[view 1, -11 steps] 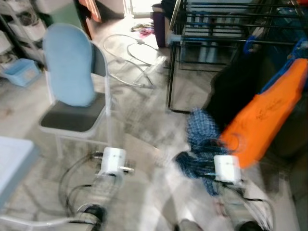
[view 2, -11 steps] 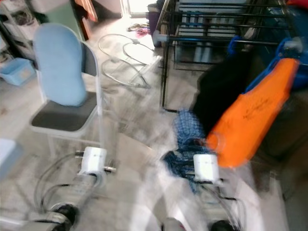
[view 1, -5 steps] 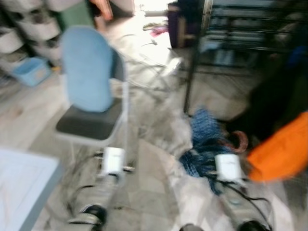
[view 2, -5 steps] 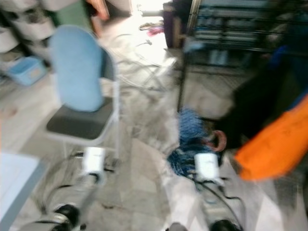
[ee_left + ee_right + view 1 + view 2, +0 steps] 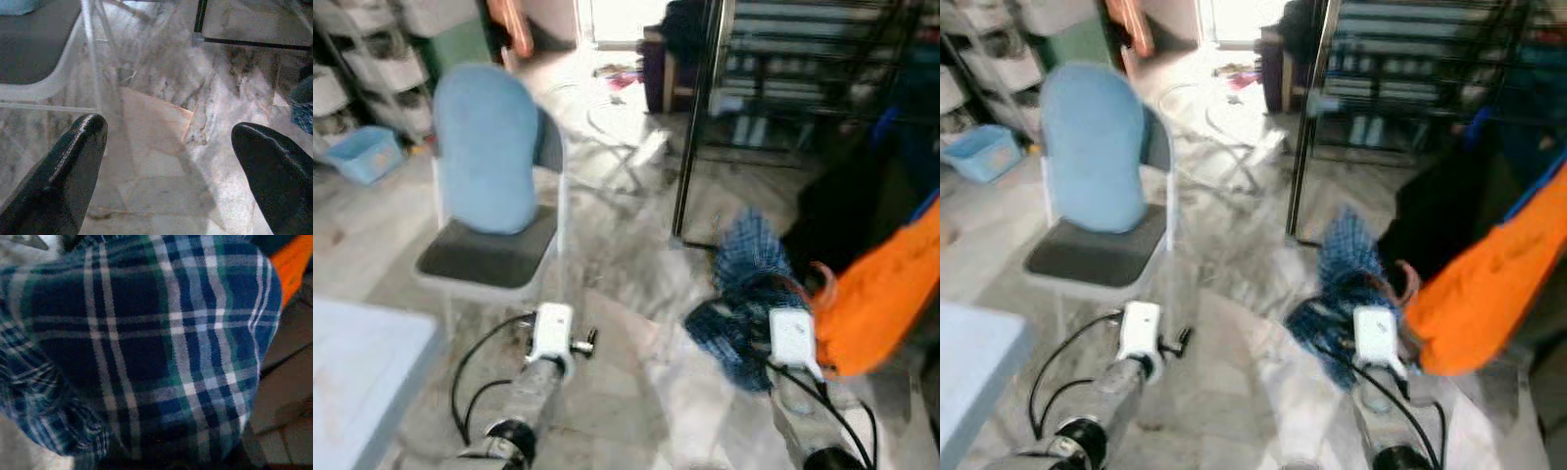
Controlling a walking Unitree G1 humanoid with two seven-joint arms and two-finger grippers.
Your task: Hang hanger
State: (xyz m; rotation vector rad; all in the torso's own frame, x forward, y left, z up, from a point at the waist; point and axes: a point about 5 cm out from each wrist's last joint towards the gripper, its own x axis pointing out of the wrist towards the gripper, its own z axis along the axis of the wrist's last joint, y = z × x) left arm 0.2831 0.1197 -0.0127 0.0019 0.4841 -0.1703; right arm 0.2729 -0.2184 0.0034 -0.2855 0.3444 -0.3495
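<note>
Black rack (image 5: 700, 117) stands at one o'clock from the robot, its rails the likely place for the hanger to go. Orange cloth (image 5: 881, 289) and a dark garment (image 5: 832, 220) hang from it at three o'clock. At ten o'clock sits a chair (image 5: 489, 186) with a blue pad over its back, and a pale table (image 5: 357, 382) edge shows at eight o'clock.

At four o'clock the right arm carries a blue plaid shirt (image 5: 744, 289), bunched ahead of the wrist; a reddish curved hook (image 5: 824, 279) pokes out beside it, probably the hanger, which seems to be inside the shirt. The right wrist view is close against the plaid cloth, so the fingers are covered and whether they are clamped or parted cannot be told.

Smallest, the left gripper (image 5: 166, 161) hangs at seven o'clock over bare marble floor (image 5: 161, 122), jaws spread wide, holding and touching nothing, apparently kept free.
</note>
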